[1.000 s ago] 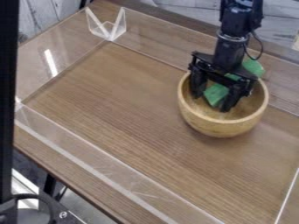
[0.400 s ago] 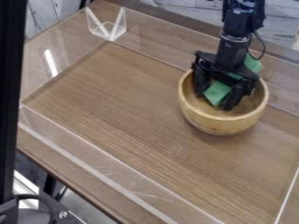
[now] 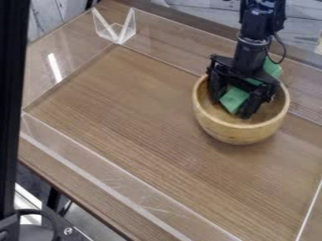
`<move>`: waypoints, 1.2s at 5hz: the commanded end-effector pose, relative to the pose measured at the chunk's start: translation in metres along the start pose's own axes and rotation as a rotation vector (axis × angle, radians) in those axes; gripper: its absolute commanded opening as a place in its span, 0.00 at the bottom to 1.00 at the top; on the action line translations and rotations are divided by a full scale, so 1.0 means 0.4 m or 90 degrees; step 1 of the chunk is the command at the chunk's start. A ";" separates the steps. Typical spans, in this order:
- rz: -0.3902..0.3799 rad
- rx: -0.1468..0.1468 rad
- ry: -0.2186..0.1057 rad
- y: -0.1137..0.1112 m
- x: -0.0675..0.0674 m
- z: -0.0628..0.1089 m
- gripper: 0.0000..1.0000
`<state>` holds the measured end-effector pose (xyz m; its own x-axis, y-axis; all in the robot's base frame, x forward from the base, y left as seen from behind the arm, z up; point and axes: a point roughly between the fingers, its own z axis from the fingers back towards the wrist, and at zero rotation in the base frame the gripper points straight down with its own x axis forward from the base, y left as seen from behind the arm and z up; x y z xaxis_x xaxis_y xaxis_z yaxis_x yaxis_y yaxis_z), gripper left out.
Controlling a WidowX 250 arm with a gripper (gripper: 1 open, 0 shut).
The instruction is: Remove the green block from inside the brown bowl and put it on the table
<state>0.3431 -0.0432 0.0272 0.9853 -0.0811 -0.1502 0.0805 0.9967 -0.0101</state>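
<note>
Jaws spread wide, apparently straddling the green block (image 3: 234, 100) inside the brown bowl (image 3: 239, 127).

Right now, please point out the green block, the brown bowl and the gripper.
green block (image 3: 234, 98), camera view, on its green face between the fingers.
brown bowl (image 3: 233, 132), camera view, on its front outer wall.
gripper (image 3: 242, 97), camera view, midway between its fingertips.

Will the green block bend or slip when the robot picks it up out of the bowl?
The green block looks straight and hard-edged, so it probably stays stiff. Its dull surface likely won't slip much. It leans inside the brown bowl, between the open gripper's fingers, so it may tilt when lifted.
</note>
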 end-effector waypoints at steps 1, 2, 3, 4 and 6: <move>-0.007 -0.003 -0.016 -0.007 0.010 0.003 1.00; -0.006 -0.004 -0.011 -0.008 0.006 -0.006 1.00; -0.005 -0.005 -0.005 -0.008 0.000 -0.015 1.00; -0.004 -0.006 0.001 -0.009 -0.004 -0.025 1.00; -0.002 -0.009 0.005 -0.009 -0.010 -0.036 0.00</move>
<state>0.3395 -0.0454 0.0207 0.9855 -0.0808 -0.1490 0.0789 0.9967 -0.0191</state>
